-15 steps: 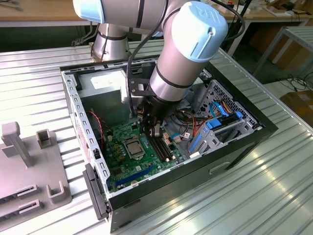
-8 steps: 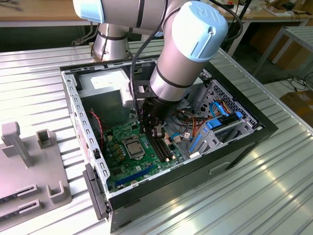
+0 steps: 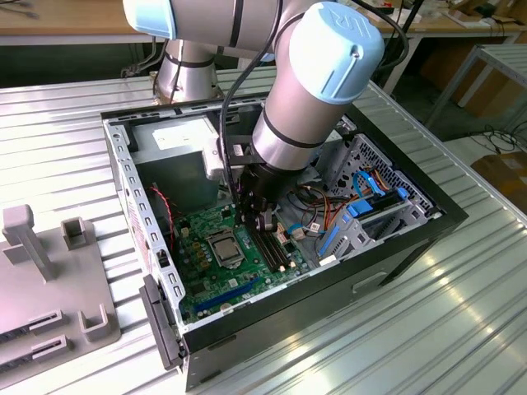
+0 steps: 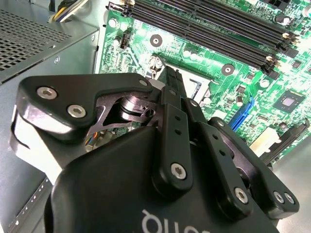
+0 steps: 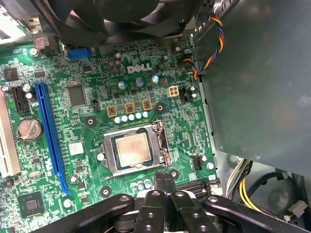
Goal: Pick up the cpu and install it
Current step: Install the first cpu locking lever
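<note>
end effector (image 5: 164,180): fingers pressed together, holding nothing, hanging just beside the socket (image 5: 133,150)
cpu (image 5: 133,149): lying flat in the socket (silvery face up) on the green board (image 5: 82,141)
case (image 3: 395,247): open, on the counter (image 3: 461,329)

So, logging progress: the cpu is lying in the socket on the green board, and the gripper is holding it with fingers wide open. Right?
Not quite. The cpu does lie in the socket on the green board, but the first wrist view shows the gripper beside it, fingers shut on nothing.
</note>
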